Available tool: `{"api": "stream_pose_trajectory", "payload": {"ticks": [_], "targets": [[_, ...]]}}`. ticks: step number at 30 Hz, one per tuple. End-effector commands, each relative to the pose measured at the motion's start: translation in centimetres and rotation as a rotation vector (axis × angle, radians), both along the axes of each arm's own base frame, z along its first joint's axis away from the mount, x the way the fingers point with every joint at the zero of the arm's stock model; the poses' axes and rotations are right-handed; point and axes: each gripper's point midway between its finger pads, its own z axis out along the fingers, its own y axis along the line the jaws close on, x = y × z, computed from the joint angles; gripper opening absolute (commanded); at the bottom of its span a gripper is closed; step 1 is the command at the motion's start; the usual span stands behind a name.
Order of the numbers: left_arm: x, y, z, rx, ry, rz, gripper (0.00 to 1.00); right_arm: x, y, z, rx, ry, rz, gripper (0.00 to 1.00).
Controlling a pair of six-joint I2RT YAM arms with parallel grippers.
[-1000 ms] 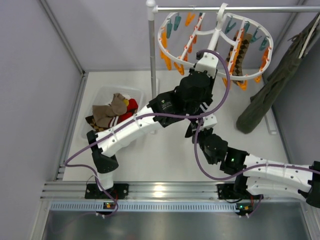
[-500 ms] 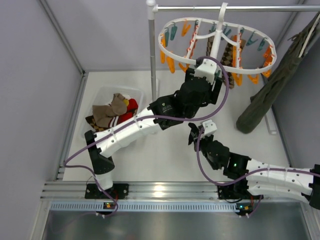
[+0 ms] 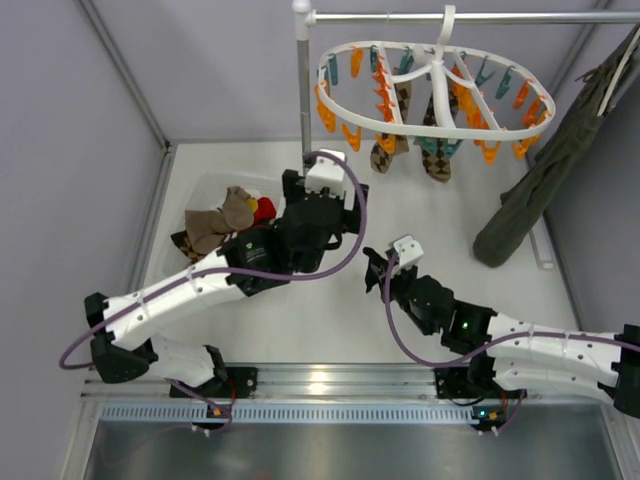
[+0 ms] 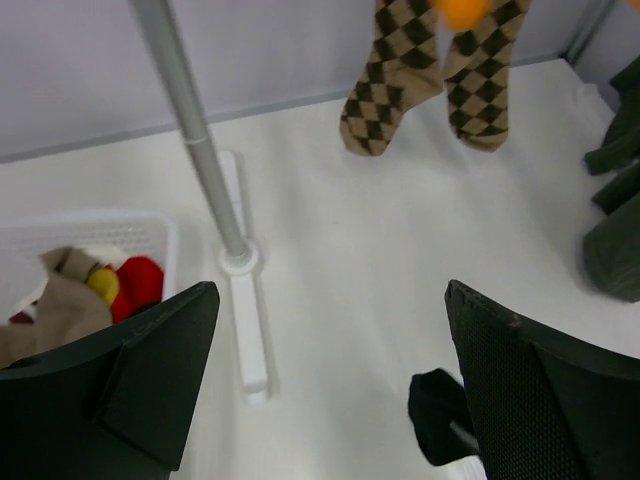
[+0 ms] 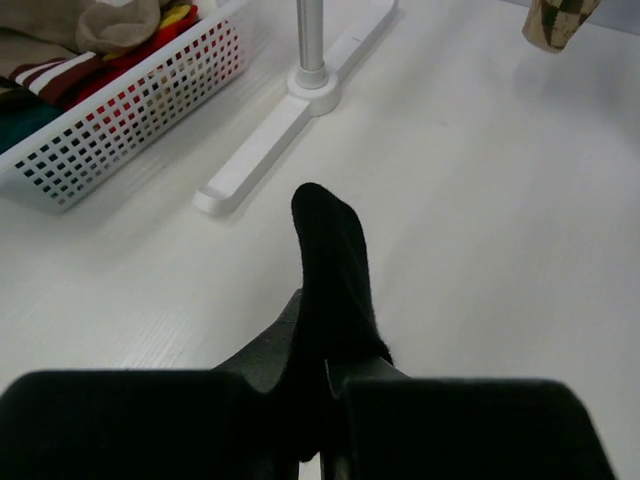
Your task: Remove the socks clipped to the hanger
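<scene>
The white oval hanger [image 3: 437, 68] hooks on the grey rail [image 3: 500, 17]. Two brown diamond socks [image 4: 395, 80] hang clipped under it, toes down.

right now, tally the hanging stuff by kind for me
argyle socks clipped to the hanger: 2
white clip hanger: 1
olive-green garment: 1
total: 4
</scene>
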Motion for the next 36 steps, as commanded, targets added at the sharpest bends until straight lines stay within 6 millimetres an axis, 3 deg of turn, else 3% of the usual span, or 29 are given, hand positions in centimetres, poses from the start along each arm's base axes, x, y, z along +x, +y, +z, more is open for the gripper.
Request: {"api": "stream_pose_trajectory", "payload": {"ticks": [1,3,4,6,9,10,17,18,19,20,21,22,23,24,26,27,29,30,31,32,33,34,35,36], "targets": [[-0.7,6.4,1.5,-0.081,-0.054,0.178,0.98,0.5,2.6,4.9,0.111,-0.057,0.076,0.00],[-1.1,9.0,-0.7,-0.040,-0.037,0.231,0.98,0.7,3.5,6.5,0.125,-0.072,0.103,0.00],[-1.6,11.0,-0.1,-0.089,-0.041,0.263,0.98,0.5,4.5,6.4,0.114,-0.065,0.143,0.00],[-1.9,12.9,-1.6,-0.059,-0.018,0.284,0.98,0.6,5.5,7.3,0.125,-0.070,0.175,0.00],[-1.6,16.8,-2.7,-0.031,0.025,0.378,0.98,1.2,7.6,10.1,0.163,-0.090,0.232,0.00],[-1.4,17.4,-3.0,-0.043,0.043,0.397,0.98,1.5,8.4,9.7,0.152,-0.078,0.246,0.00],[-0.7,22.3,-6.0,-0.054,0.189,0.491,0.98,3.8,14.4,12.3,0.130,-0.061,0.352,0.00],[-0.8,23.5,-6.0,-0.069,0.196,0.518,0.98,4.2,15.2,14.1,0.151,-0.082,0.357,0.00],[-1.0,24.1,-6.1,-0.067,0.200,0.534,0.98,4.6,16.6,12.9,0.125,-0.057,0.378,0.00],[-1.4,24.8,-6.3,-0.053,0.208,0.552,0.98,4.8,17.2,13.1,0.123,-0.058,0.385,0.00],[-1.7,25.7,-6.2,-0.043,0.201,0.584,0.98,5.2,18.1,14.9,0.146,-0.077,0.390,0.00],[-2.4,26.3,-5.8,-0.056,0.187,0.595,0.98,5.9,19.2,13.4,0.115,-0.057,0.387,0.00],[-3.2,27.3,-5.8,-0.047,0.180,0.617,0.98,6.4,19.9,15.3,0.141,-0.082,0.387,0.00],[-3.3,27.4,-6.1,-0.036,0.186,0.622,0.98,6.8,20.6,15.5,0.137,-0.084,0.388,0.00],[-4.2,28.2,-6.1,-0.039,0.174,0.625,0.98,7.9,22.5,13.7,0.092,-0.056,0.390,0.00],[-4.4,28.4,-6.1,-0.041,0.169,0.623,0.99,8.4,23.4,15.9,0.115,-0.088,0.394,0.00],[-5.1,29.0,-6.2,-0.053,0.154,0.624,0.98,9.3,25.4,13.6,0.059,-0.052,0.411,0.00],[-5.2,29.1,-6.9,-0.041,0.159,0.626,0.99,9.8,26.3,15.8,0.080,-0.085,0.415,0.00],[-5.6,29.5,-7.0,-0.041,0.152,0.627,0.99,10.5,27.5,13.5,0.044,-0.057,0.418,0.00],[-5.8,29.7,-7.1,-0.046,0.147,0.635,0.99,10.9,28.2,13.2,0.035,-0.052,0.419,0.00],[-6.0,29.9,-7.9,-0.050,0.152,0.642,0.98,11.3,28.9,14.7,0.053,-0.073,0.420,0.00],[-6.2,30.0,-7.9,-0.066,0.145,0.645,0.98,12.0,29.7,12.3,0.012,-0.038,0.418,0.02],[-6.5,30.3,-7.9,-0.087,0.135,0.649,0.98,12.2,30.2,12.1,0.007,-0.036,0.418,0.05],[-6.7,30.4,-8.1,-0.101,0.132,0.651,0.98,12.6,30.9,11.5,0.002,-0.024,0.418,0.19]]}}
